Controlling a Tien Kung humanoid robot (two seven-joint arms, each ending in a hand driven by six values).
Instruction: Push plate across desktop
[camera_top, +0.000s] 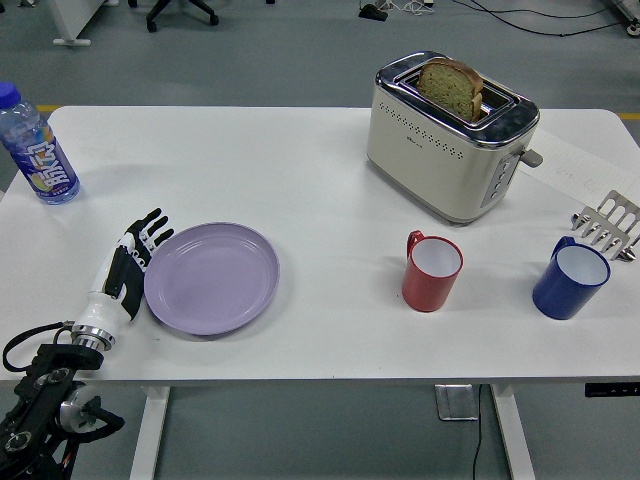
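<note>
at the table's left, the left hand, fingers spread, touches the purple plate; bottle label unreadable.

The round purple plate lies front-left on the white table — the left hand touching its left rim, the plastic water bottle behind; the cream toaster stands far right — a red mug and a blue mug before it.

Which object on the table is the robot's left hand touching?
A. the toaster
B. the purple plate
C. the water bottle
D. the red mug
B: the left hand lies flat with straight fingers against the left rim of the purple plate, apart from everything else on the table.
</note>
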